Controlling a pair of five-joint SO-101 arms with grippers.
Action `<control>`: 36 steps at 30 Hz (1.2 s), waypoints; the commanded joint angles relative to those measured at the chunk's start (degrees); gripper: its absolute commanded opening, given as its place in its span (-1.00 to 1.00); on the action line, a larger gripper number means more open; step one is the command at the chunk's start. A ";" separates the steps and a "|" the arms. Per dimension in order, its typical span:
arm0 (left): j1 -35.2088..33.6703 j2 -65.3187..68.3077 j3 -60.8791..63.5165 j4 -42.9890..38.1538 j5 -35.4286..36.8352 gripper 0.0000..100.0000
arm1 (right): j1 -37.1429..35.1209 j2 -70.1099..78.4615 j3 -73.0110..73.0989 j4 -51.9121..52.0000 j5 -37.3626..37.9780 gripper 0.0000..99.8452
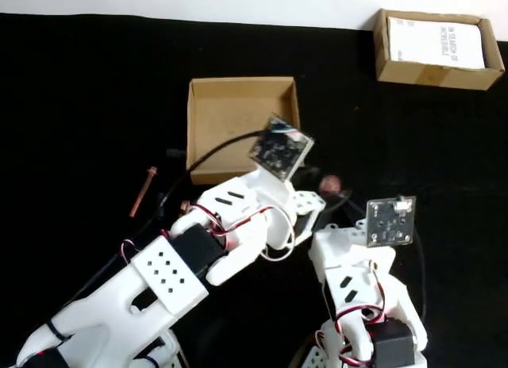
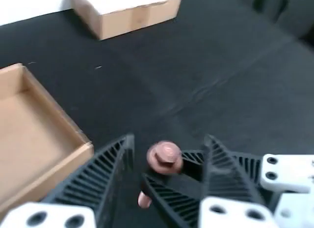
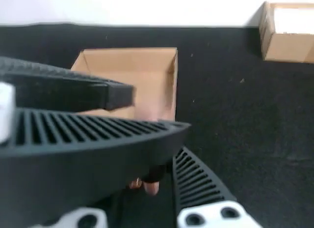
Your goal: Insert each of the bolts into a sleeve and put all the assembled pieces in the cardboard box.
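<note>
Your right gripper (image 3: 181,139) clamps the bolt (image 2: 164,158) just beside the cardboard box (image 1: 238,122) — your left gripper (image 2: 169,139) straddles it, jaws released. A second bolt (image 1: 143,192) lies apart on the table (image 1: 95,90).

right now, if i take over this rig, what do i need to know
Grippers: the left gripper and right gripper meet at one bolt, just off the cardboard box. The right gripper grips it.
Things: a second bolt lies loose on the table, apart from both grippers.
Done: no assembled piece is visible in the part of the box that shows.
Left: sleeve the bolts, then box them. The sleeves are too hard to pick out on the black table.
</note>
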 commanded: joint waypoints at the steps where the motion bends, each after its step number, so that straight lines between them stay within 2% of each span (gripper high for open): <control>1: -0.22 -1.19 -0.75 2.02 -0.35 -0.52 | -0.04 -0.04 -0.57 -1.10 0.26 -0.98; 7: -1.63 -8.92 -0.40 5.63 -0.44 -0.71 | 1.71 0.22 -1.19 -1.54 0.26 -0.98; 12: -5.85 -19.03 -0.31 11.34 -0.53 -0.99 | 6.37 8.48 -9.54 -1.54 -0.09 -0.98; 19: -10.15 -30.64 -0.22 12.40 -0.53 -0.98 | 6.90 30.02 -25.71 -1.54 -0.09 -0.98; 23: -19.56 -36.09 1.45 12.48 -0.53 -0.98 | 6.90 44.26 -35.30 -1.19 1.23 -0.98; 27: -31.60 -42.07 9.01 12.22 -0.53 -0.98 | 4.97 58.77 -44.44 -1.10 13.71 -0.98; 30: -38.20 -47.69 15.78 12.22 -0.44 -0.98 | 3.38 67.38 -50.24 -1.10 23.82 -0.98; 36: -43.47 -62.37 31.69 12.13 -0.35 -0.98 | -0.31 80.13 -58.07 -1.36 45.71 -0.98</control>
